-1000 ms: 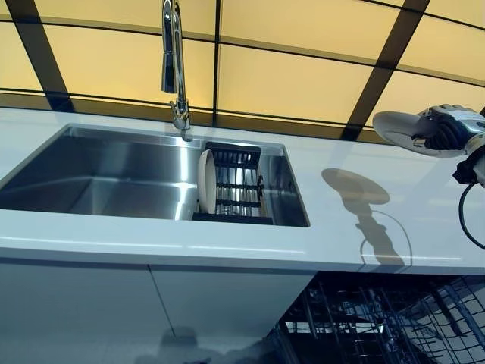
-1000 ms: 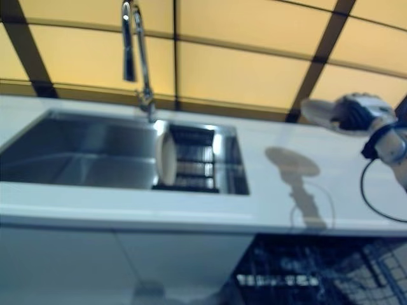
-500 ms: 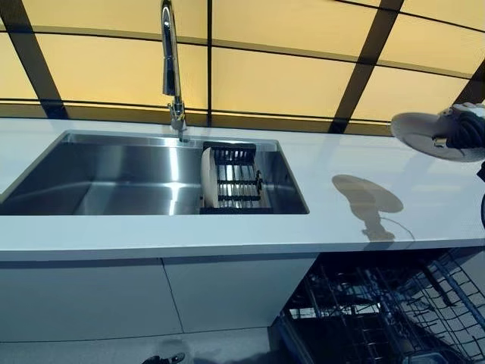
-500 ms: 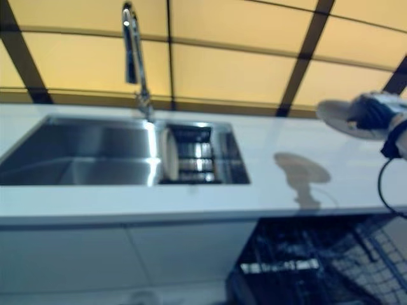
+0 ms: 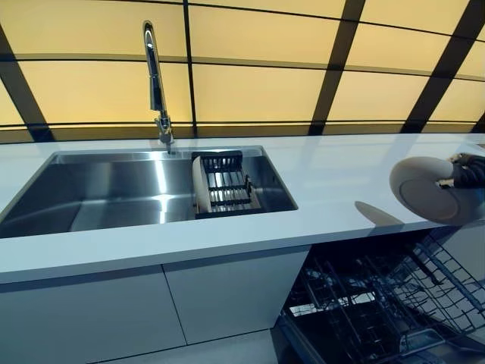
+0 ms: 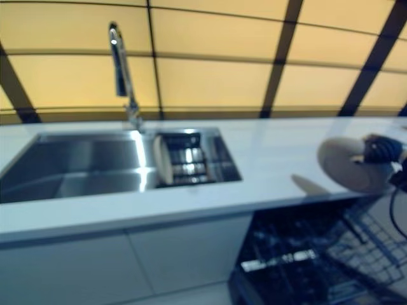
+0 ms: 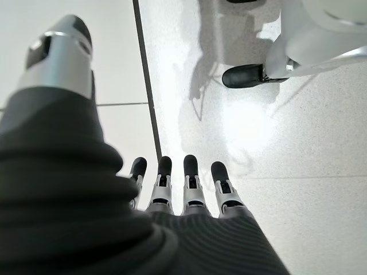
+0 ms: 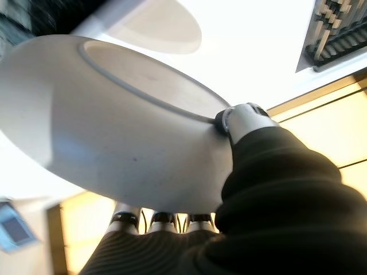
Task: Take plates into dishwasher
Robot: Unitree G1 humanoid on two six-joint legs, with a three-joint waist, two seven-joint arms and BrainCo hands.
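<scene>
My right hand (image 5: 467,171) is shut on a white plate (image 5: 426,189), held tilted with its underside toward me at the counter's front edge on the right, above the open dishwasher rack (image 5: 379,303). The right wrist view shows the thumb (image 8: 243,118) pressed on the plate's (image 8: 114,132) foot ring and the fingers under its rim. A second white plate (image 5: 199,184) stands on edge in a black drying rack (image 5: 225,186) inside the steel sink (image 5: 106,189). My left hand (image 7: 183,189) hangs over the floor, fingers straight, holding nothing.
A tall chrome tap (image 5: 155,83) rises behind the sink. The white counter (image 5: 333,182) runs across the view with white cabinet doors (image 5: 151,311) below. The dishwasher's wire rack is pulled out at lower right.
The camera has swung right and up. My right hand has lowered the plate from above the counter to its front edge and tipped it more upright over the dishwasher rack.
</scene>
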